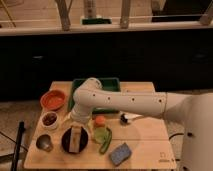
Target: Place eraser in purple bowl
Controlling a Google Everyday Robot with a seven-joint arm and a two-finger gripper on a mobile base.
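Treat the eraser (76, 138) as a light, stiff block with a dull, slightly grippy surface. It should neither crush nor break, and it is unlikely to slip under modest pressure. Take hold across its two narrow sides, near the upper end, so that the lower end stays free to enter a container.

The eraser lies in the purple bowl (65, 145) at the front left of the table (150, 132).

The gripper (75, 124) is directly above the eraser, open and clear of it, with the arm reaching in from the right. You can tell that the gripper has let go of the block, since its jaws are open.

Judge the placement as complete. Note the metal cup (44, 143) just left of the bowl and the green object (103, 136) just right of it
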